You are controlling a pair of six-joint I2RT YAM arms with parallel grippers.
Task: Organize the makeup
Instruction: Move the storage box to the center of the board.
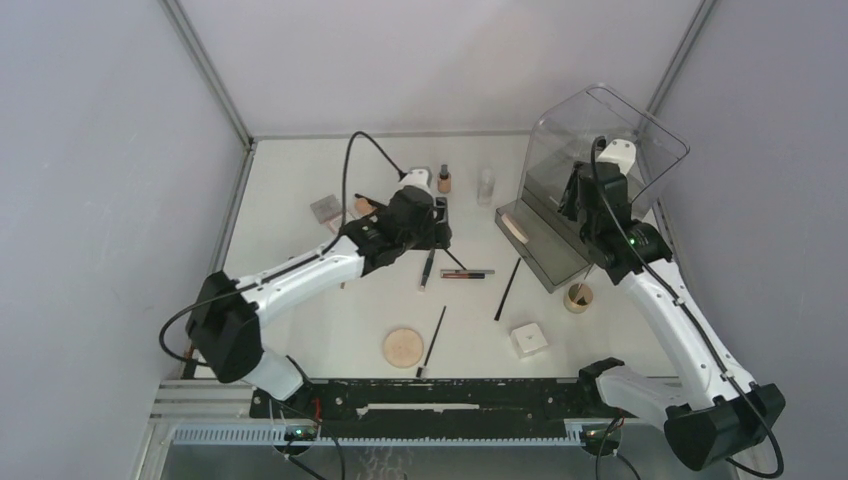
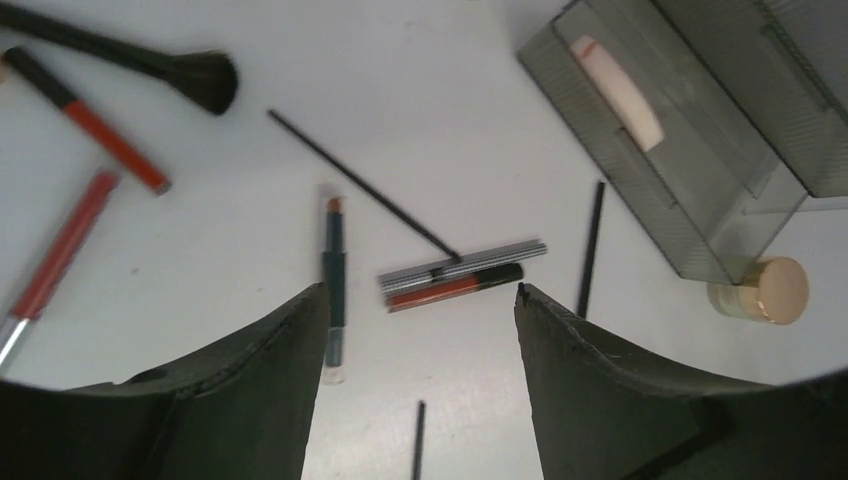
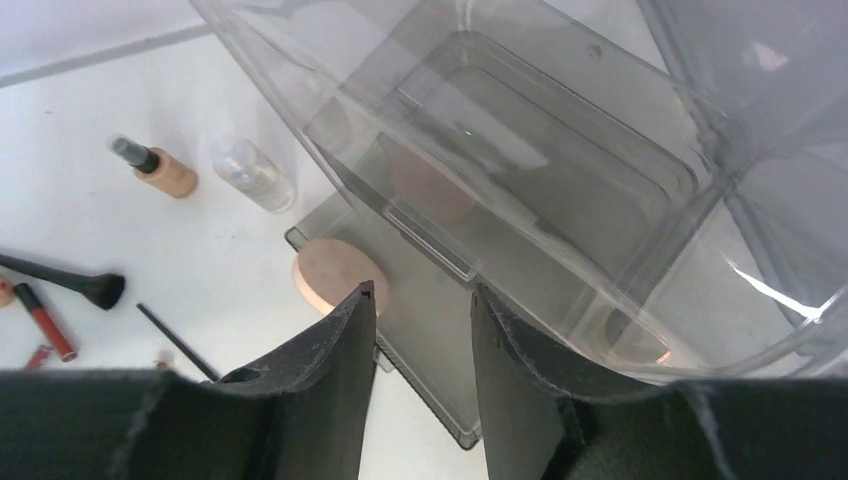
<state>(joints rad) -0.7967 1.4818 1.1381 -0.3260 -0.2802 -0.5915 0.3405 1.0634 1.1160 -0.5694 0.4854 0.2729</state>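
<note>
One thin black brush point(image 1: 508, 289) between lip stick point(image 1: 468, 272) and smoky tray point(image 1: 548, 258)

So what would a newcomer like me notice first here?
Probably the tall clear bin at the table's far right, with the right hand open right by it. Then the makeup scattered mid-table: the left hand hangs open above a red lip gloss, and a round tan puff lies near the front.

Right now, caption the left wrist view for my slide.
Open left gripper hovers over a red lip gloss and grey pencil lying side by side on the table.
</note>
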